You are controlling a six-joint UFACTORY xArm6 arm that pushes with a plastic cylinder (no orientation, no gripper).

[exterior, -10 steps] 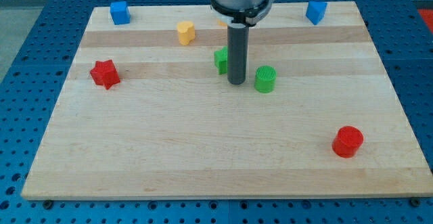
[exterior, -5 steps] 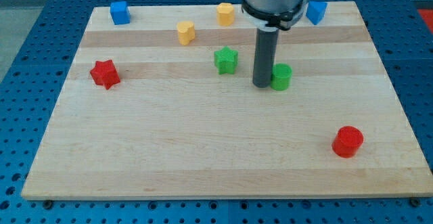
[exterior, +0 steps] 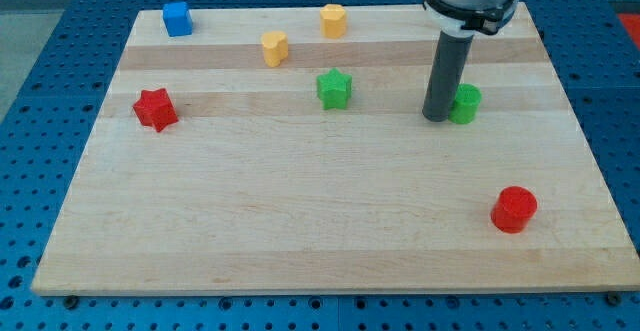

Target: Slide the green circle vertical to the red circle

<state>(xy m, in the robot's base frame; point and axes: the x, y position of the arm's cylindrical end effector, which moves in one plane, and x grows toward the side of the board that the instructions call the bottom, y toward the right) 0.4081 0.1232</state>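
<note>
One green circle (exterior: pixel 464 103) touches my tip (exterior: pixel 436 117) rightward.

My tip (exterior: pixel 436 118) touching green circle (exterior: pixel 464 104) on its left; red circle (exterior: pixel 514 209) below-right.

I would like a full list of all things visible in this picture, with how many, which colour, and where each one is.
green circle: 1, green, right of centre, touching the right side of my tip
red circle: 1, red, near the view's bottom right
green star: 1, green, centre, upper half
red star: 1, red, the view's left side
yellow blocks: 2, yellow, upper middle, one lower left of the other
blue block: 1, blue, top left corner
wooden board: 1, light wood, on a blue perforated table
my tip: 1, dark rod, just left of the green circle
</note>
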